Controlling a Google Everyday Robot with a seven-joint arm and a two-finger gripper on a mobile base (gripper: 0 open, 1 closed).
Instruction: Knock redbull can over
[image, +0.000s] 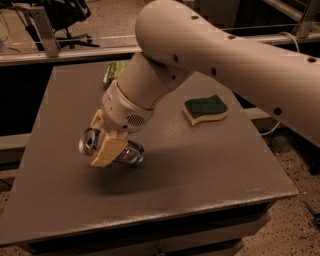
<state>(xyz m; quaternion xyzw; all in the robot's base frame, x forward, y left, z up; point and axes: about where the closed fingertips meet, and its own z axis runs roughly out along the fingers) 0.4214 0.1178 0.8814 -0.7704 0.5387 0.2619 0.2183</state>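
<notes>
— Grey-brown table (210, 170), what is over it?

— The white arm (210, 45), mostly. It comes in from the upper right and bends down toward the table's front-left part.

— And lying on the top?

— A sponge (205, 109), green on top and pale yellow below, right of the middle and well apart from the arm's end. At the far edge, a green thing (116, 72) is half hidden behind the arm; I cannot tell what it is.

— Where is the can?

— The can (131, 154) is at the front-left, on its side, silver top turned to the left, body pointing right. It is low over its own shadow; whether it rests on the table I cannot tell.

— The gripper?

— The gripper (102, 137) is right there at the arm's end, letting go of the can. One of its cream fingers (106, 150) lies flat across the near side of the can just behind the top; the other is on the far side. They are wider apart than the can between them.
</notes>
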